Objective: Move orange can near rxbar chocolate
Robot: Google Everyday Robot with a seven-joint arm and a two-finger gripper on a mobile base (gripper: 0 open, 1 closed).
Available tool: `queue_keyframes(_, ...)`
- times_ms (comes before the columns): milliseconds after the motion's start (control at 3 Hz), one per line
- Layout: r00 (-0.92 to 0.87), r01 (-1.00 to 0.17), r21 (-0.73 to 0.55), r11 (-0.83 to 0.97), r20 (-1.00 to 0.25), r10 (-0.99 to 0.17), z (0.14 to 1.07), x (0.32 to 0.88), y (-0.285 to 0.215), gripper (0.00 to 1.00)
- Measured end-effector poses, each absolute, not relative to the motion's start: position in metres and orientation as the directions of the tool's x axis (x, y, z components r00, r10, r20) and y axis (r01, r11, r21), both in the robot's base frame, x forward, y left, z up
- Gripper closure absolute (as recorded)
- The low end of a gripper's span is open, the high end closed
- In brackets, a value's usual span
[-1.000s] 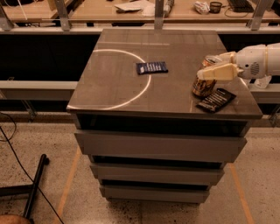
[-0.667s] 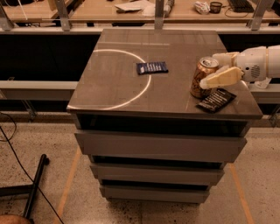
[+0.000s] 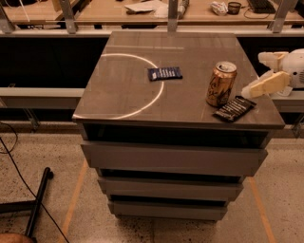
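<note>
From my 1 camera view, the orange can (image 3: 221, 84) stands upright on the table (image 3: 199, 50), close to the right edge and somewhat nearer the front edge than the back. Its silver top faces up and looks sealed, so I cannot see anything of what is inside it.

The rxbar chocolate (image 3: 234, 108) lies flat just beside the can, toward the front-right corner. It is angled, with 1 crimped end close to the can's base; I cannot tell whether they touch.

The gripper (image 3: 253, 75) hangs off the right edge of the table, level with the can and clear of it. Its 2 pale fingers (image 3: 264, 85) are spread apart with nothing between them. The lower one points at the rxbar chocolate.

A dark blue wrapper (image 3: 165, 73) lies flat near the middle of the table, well apart from the can, on the rim of a white ring (image 3: 124, 114) marked on the left half.

Below the top I count 3 drawer fronts (image 3: 171, 159). The gaps above them are dark, and I cannot tell what they hold.

On the bench behind the back edge sits a small dark cup (image 3: 233, 7); its contents are hidden from me.
</note>
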State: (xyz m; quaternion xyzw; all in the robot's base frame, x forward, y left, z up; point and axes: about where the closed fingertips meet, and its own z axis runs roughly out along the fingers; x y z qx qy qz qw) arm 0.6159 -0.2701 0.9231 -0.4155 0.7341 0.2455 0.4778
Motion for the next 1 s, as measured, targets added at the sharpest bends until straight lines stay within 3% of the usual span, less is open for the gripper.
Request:
queue_keyframes(667,-0.258,-0.755,-0.056,0.654,-0.891,-0.373,0.92,0.617,-0.35,0.0)
queue_keyframes(1000,-0.26,-0.75,-0.057,0.659,-0.89,-0.374,0.921,0.617,-0.353,0.0)
